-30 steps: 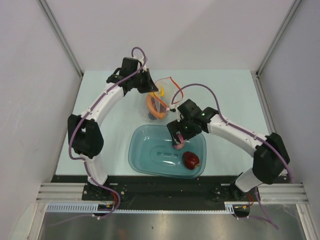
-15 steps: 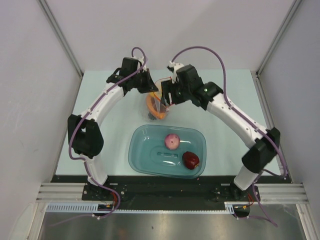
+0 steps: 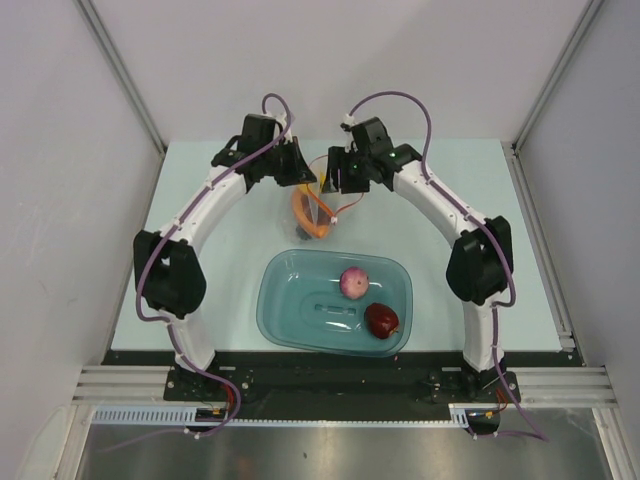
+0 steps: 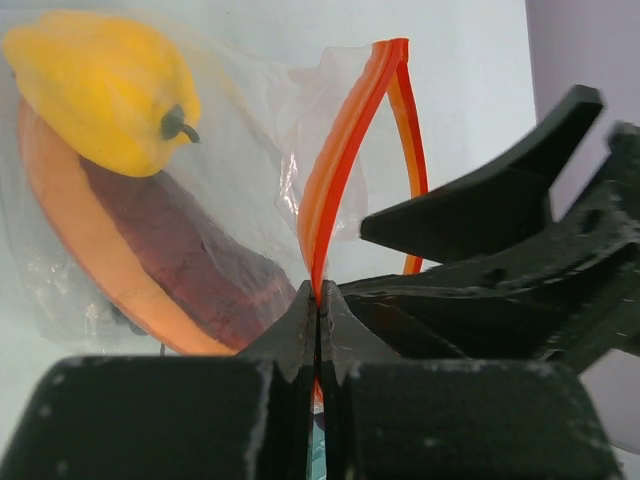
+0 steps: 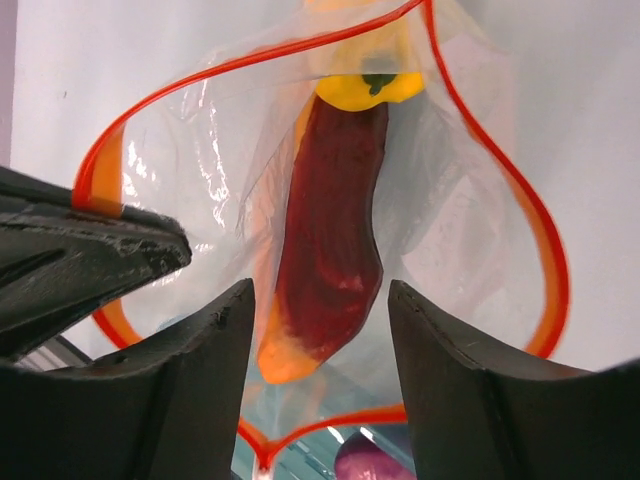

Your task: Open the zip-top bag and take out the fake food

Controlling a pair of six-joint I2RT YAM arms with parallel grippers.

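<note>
The zip-top bag [image 3: 318, 208] hangs open between both grippers, above the far table. My left gripper [image 3: 308, 182] is shut on its orange-red zip strip [image 4: 340, 170], pinched at the jaw tips [image 4: 318, 300]. My right gripper [image 3: 335, 186] is open and empty at the bag's mouth [image 5: 320, 330], with the strip [image 5: 545, 250] looping around it. Inside the bag are the yellow bell pepper [image 4: 100, 85] and the long orange-and-maroon slice [image 5: 330, 230]. The pink-purple onion [image 3: 352, 282] and the dark red apple [image 3: 381, 319] lie in the teal tub [image 3: 290, 325]. I cannot make out the berry cluster.
The teal tub sits at the near middle of the table, just in front of the bag. The right gripper's black fingers [image 4: 480, 200] show beside the strip in the left wrist view. Grey walls close in on three sides.
The right gripper let the onion go into the tub, then swung back up to the bag's mouth, open. The left gripper has kept its hold on the zip strip.
</note>
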